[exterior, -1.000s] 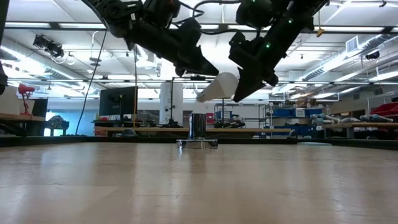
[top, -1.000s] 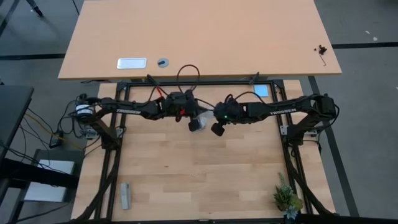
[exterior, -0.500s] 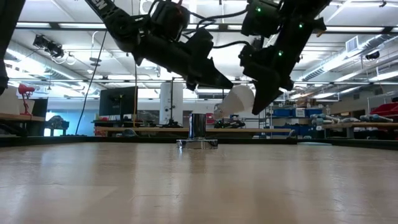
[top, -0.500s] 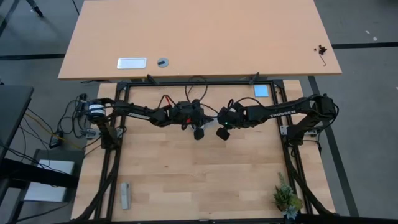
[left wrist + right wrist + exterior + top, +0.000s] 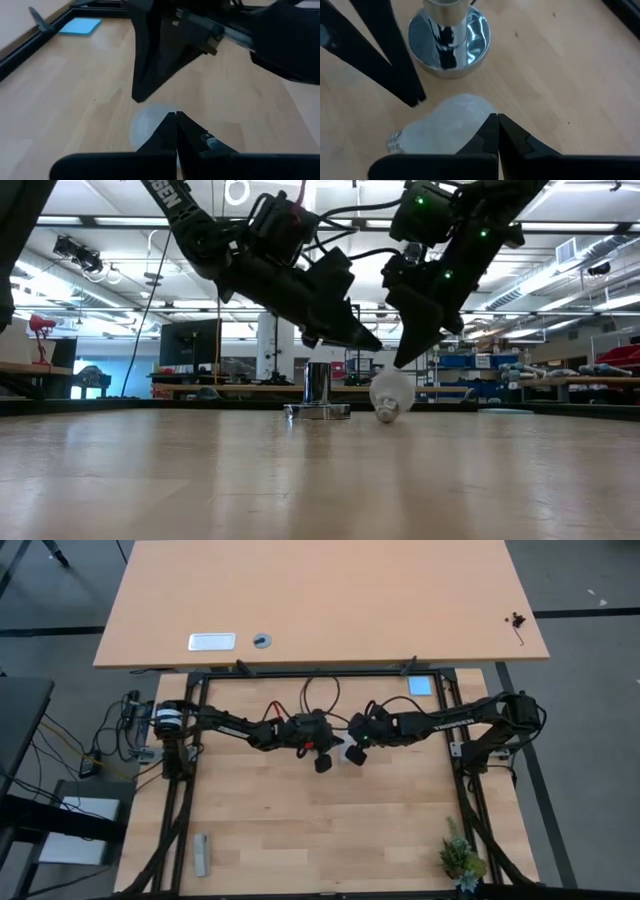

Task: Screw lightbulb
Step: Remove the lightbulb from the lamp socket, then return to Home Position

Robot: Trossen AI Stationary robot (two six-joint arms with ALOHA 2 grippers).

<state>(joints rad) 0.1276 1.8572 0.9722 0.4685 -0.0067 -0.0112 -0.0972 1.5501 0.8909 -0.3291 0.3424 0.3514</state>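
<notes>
The white frosted lightbulb [image 5: 391,392] lies on its side on the wooden table, just right of the silver socket base [image 5: 317,392]. Its metal screw end [image 5: 395,142] points away from the socket base [image 5: 449,42]. My right gripper [image 5: 400,365] is shut, its tip slanting down right over the bulb's rounded end [image 5: 462,115]. My left gripper [image 5: 372,345] is also shut. It slants down from the left, and its tip hangs a little above the bulb [image 5: 145,126] and apart from it. In the high view both grippers [image 5: 322,764] [image 5: 350,755] meet mid-table. My right gripper's shut fingertips [image 5: 492,125] stand at the top of the bulb's rounded end [image 5: 470,111], coming from above and slanting down. Whether they touch the glass I cannot tell. The bulb lies on the table on its side.
A small potted plant [image 5: 460,858] stands at the near right corner and a grey oblong thing [image 5: 201,854] lies near left. A blue pad [image 5: 420,686] lies at the far right. Black frame rails edge the table.
The bulb, which was up in the air between the two gripper tips, has come down and now lies on its side on the table beside the socket. Both arms have sunk, the left farther, also moving toward the near edge. Both grippers stay shut.
</notes>
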